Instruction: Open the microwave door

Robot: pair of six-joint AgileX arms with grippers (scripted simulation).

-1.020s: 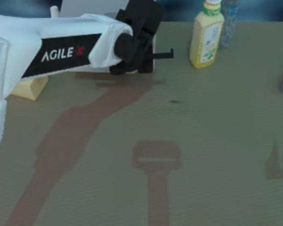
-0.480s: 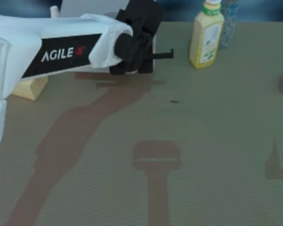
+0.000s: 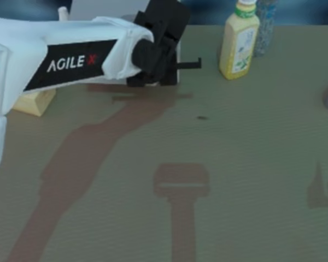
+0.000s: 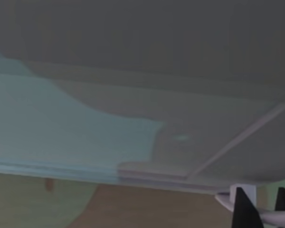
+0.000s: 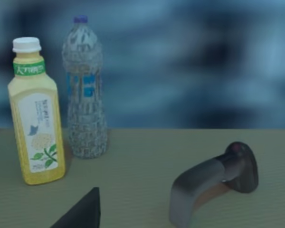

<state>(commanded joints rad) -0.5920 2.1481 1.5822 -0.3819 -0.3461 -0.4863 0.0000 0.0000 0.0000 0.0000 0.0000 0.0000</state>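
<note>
From above, the left arm hid most of the microwave (image 3: 106, 8) at the table's far left; its wrist view showed the left gripper (image 4: 265, 209) clamped on the microwave door (image 4: 180, 123) handle; right gripper's opening couldn't be told

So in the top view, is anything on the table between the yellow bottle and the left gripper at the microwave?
No. Between the yellow bottle and the left gripper the top view shows only bare table.

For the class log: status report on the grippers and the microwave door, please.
Left gripper at microwave door, far left of table. Right gripper out of top view. Yellow bottle beside, clear of door.
</note>
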